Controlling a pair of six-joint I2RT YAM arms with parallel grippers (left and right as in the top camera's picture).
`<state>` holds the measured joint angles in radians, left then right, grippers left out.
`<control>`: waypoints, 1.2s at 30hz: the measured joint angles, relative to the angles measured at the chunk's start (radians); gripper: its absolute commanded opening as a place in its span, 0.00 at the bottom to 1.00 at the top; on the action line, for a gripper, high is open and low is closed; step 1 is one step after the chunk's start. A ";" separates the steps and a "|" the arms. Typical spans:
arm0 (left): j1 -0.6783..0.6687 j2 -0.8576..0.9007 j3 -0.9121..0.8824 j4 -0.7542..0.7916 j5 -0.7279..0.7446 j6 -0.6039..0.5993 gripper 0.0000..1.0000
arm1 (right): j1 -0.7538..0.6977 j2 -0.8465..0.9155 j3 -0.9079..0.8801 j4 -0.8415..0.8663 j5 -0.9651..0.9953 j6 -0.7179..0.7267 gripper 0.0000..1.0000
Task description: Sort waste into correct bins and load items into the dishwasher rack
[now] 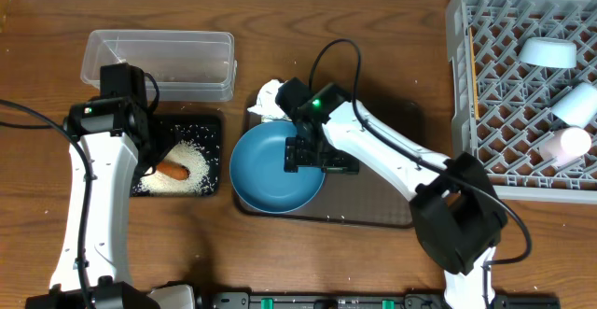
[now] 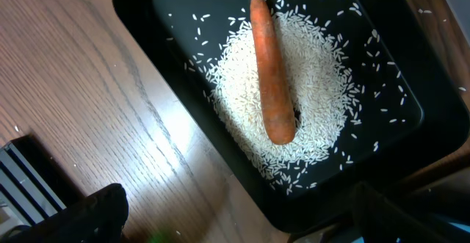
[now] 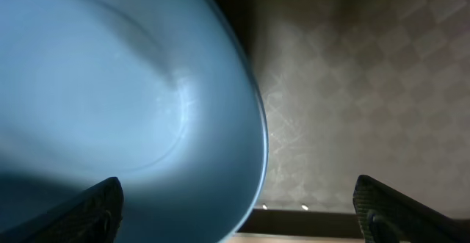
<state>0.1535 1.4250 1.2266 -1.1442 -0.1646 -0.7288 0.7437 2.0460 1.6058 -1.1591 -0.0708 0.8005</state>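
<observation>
- Wooden table [image 1: 392, 29] under everything, right arm low and busy, left held still higher up.
- Dishwasher rack [image 1: 522, 189], well off to the right gripper's outer side, holds the small white bowl [image 1: 548, 52] and white cup [image 1: 576, 104].
- Brown serving tray [image 1: 373, 202] lies beneath the right gripper [image 1: 300, 155], carrying the teal-blue bowl [image 1: 266, 174]. Jaws are spread astride its rim, set up for a rim pinch, I'd judge.
- Black tray [image 2: 169, 23] sits directly below the left gripper [image 2: 235, 206], jaws wide, nothing held.
- Rice heap [image 2: 316, 74] fills it, carrot [image 2: 270, 74] on top: food waste kept together.
- Clear tub [image 1: 159, 62], beyond the left gripper, looks near-empty.
- Tissue [image 1: 269, 92] lies just past the bowl.
</observation>
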 measured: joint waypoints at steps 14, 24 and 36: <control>0.000 0.000 0.000 0.000 0.000 0.000 0.99 | -0.001 0.022 -0.171 0.098 0.022 0.005 0.99; 0.000 0.000 0.000 0.000 0.000 0.000 0.99 | -0.058 0.022 -0.176 0.047 0.012 -0.005 0.99; 0.000 0.000 0.000 0.000 0.000 0.000 0.99 | -0.218 0.013 -0.179 -0.192 0.204 -0.008 0.99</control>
<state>0.1535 1.4250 1.2266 -1.1446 -0.1642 -0.7288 0.5255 2.0586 1.4269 -1.3506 0.1333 0.7921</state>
